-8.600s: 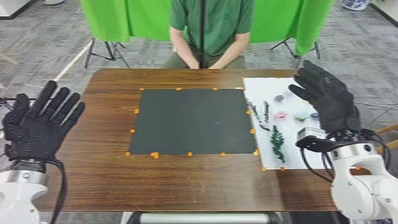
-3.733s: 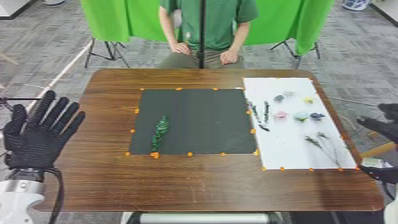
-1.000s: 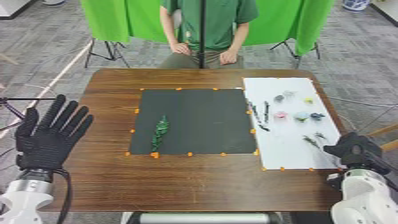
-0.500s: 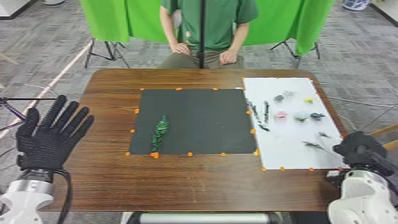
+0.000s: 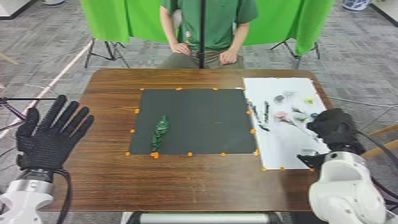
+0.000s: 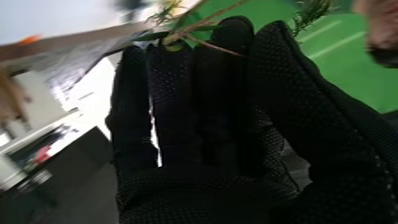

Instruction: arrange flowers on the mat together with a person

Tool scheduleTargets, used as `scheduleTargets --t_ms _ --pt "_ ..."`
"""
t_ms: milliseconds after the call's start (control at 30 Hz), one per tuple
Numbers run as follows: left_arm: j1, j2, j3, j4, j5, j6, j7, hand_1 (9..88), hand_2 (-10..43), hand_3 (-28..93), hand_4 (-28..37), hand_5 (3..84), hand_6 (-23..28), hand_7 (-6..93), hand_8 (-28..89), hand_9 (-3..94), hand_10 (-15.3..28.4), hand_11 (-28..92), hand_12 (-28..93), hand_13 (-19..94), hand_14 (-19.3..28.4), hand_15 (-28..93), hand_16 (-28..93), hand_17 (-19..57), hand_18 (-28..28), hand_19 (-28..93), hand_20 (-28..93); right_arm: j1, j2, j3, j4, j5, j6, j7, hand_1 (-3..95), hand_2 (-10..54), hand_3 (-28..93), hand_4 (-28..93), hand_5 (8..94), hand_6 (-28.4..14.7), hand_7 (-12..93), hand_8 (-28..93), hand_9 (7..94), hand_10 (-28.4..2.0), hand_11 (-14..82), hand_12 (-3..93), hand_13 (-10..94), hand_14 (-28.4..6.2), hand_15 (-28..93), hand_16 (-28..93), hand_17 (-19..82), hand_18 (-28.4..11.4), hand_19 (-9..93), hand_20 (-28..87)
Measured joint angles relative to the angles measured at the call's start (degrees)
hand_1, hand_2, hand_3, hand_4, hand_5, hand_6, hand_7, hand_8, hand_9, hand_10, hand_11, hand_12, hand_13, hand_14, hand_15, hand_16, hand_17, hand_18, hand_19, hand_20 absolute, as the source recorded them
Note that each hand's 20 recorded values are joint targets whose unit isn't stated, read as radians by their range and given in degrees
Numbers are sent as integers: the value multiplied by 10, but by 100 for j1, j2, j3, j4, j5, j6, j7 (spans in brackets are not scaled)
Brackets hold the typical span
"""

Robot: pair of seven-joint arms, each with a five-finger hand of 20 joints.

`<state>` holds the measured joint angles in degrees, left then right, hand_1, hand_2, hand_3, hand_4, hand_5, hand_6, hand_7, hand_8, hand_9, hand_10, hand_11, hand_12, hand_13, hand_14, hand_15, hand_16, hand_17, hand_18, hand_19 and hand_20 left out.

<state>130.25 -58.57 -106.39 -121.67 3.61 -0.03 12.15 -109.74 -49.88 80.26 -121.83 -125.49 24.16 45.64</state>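
Pinches a thin, leafy stem (image 6: 201, 23) with right hand (image 5: 335, 127) over white mat (image 5: 277, 151). Holds left hand (image 5: 44, 145) spread near desk (image 5: 195, 185) edge

A grey floor (image 5: 43, 65) is lying around the brown wooden bench (image 5: 107, 185). Behind the bench, a bright green cloth (image 5: 115, 20) is hanging, and black stand legs (image 5: 112, 50) are standing below. To the bench's right, light wooden furniture (image 5: 385, 130) is standing.

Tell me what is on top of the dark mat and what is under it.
One green sprig lies on the dark mat, toward its left edge. The table shows around the mat; whatever is under it is covered.
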Motion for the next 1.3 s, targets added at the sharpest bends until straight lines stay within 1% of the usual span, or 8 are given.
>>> scheduleTargets --t_ms 200,400,600,767,967,1133,1300 --pt "-24 43 38 0 1 20 0 271 114 676 -283 388 58 46 -75 355 141 136 87 259 162 247 -44 -34 130 278 119 897 -327 -925 104 -141 -46 96 504 -95 770 -219 688 -8 525 75 713 -102 392 554 598 -96 590 419 274 -223 738 218" --pt "-42 74 111 1 -1 61 -16 272 114 675 -283 389 59 45 -75 355 141 136 87 259 162 247 -44 -34 130 278 119 1511 -756 -1712 277 -251 -235 128 499 -95 774 -204 690 -9 523 83 712 -107 400 552 597 -102 602 412 273 -232 750 213" --pt "-115 107 210 27 -14 77 -39 272 113 675 -283 389 58 45 -75 357 141 136 87 259 162 247 -43 -33 130 278 119 2097 -1071 -2668 738 -294 -495 179 501 -95 766 -198 689 -12 524 91 708 -111 405 552 594 -108 611 408 270 -236 757 206" --pt "-204 164 292 54 -16 90 -49 272 113 675 -283 389 58 44 -75 356 141 136 87 260 161 247 -44 -34 130 278 119 2387 -1475 -2979 1138 -194 -890 125 501 -95 764 -197 690 -12 523 90 707 -111 408 549 593 -110 612 405 269 -240 760 201" --pt "-265 233 389 59 -20 122 -51 272 113 675 -283 389 58 45 -75 357 140 136 87 260 161 248 -44 -34 130 278 119 2717 -1905 -3436 1621 -362 -955 302 504 -95 764 -196 693 -15 521 91 707 -117 414 542 591 -129 632 389 261 -257 777 196" --pt "-284 280 487 59 -31 172 -50 272 114 675 -283 389 58 45 -75 357 142 136 88 260 161 247 -44 -34 130 278 119 2801 -2233 -3599 1702 -413 -995 769 508 -95 760 -193 698 -18 517 94 709 -122 422 537 595 -142 650 376 261 -271 795 188" --pt "-354 340 594 91 -35 189 -78 272 113 675 -283 389 58 45 -75 357 140 136 88 260 161 248 -43 -34 130 278 119 2933 -2360 -3957 1739 -512 -965 904 514 -95 757 -200 699 -21 515 99 720 -124 425 539 600 -152 663 367 262 -281 813 180"
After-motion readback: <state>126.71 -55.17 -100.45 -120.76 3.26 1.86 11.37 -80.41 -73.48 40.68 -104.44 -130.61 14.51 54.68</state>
